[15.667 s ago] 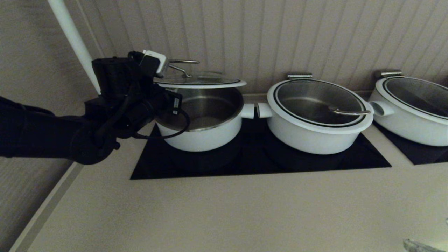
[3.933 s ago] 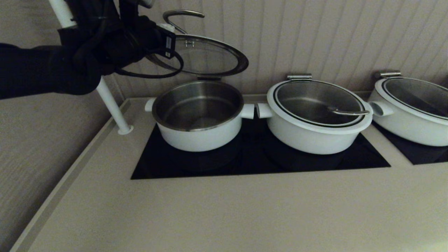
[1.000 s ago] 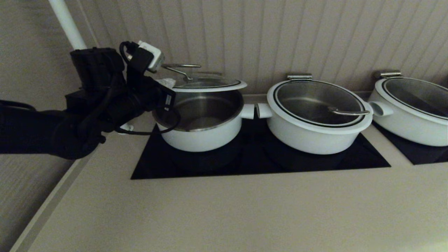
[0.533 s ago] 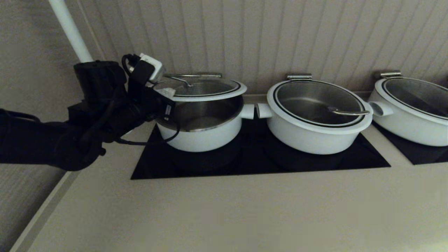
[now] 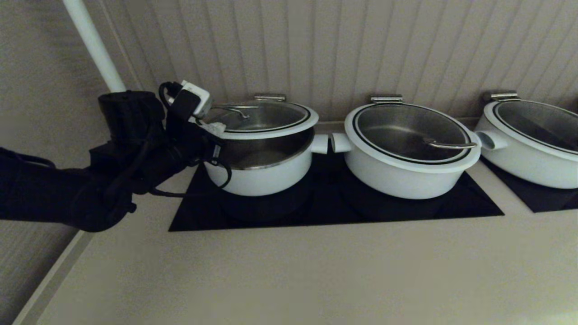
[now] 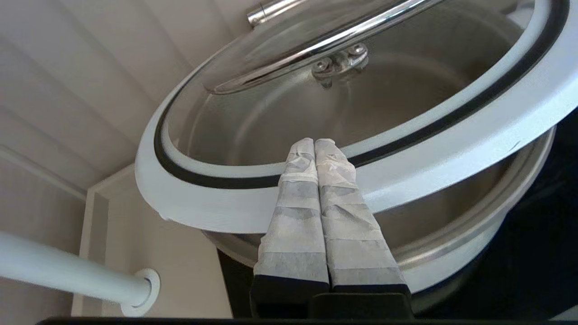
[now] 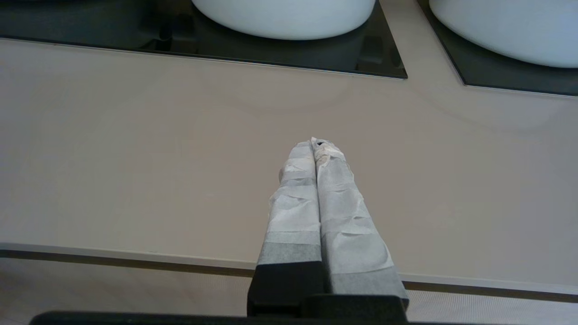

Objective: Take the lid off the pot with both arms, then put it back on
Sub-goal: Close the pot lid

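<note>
The lid hangs tilted just above the pot at the left of the black cooktop. Its back edge is low by a steel hinge and its front is raised, leaving a gap. My left gripper is at the lid's left rim, beside the steel loop handle. In the left wrist view the gripper is shut with nothing between its fingers, and its tips lie against the lid's white rim over the pot. My right gripper is shut and empty over the bare counter, out of the head view.
Two wider white pots with lids stand to the right, the first almost touching the pot's side handle. A white pole rises at the back left. The ribbed wall stands close behind. The counter's front edge is near the right gripper.
The left arm has come down from high up, and the lid has dropped with it. Over the last second the lid sank from well above the pot to just over its rim.
</note>
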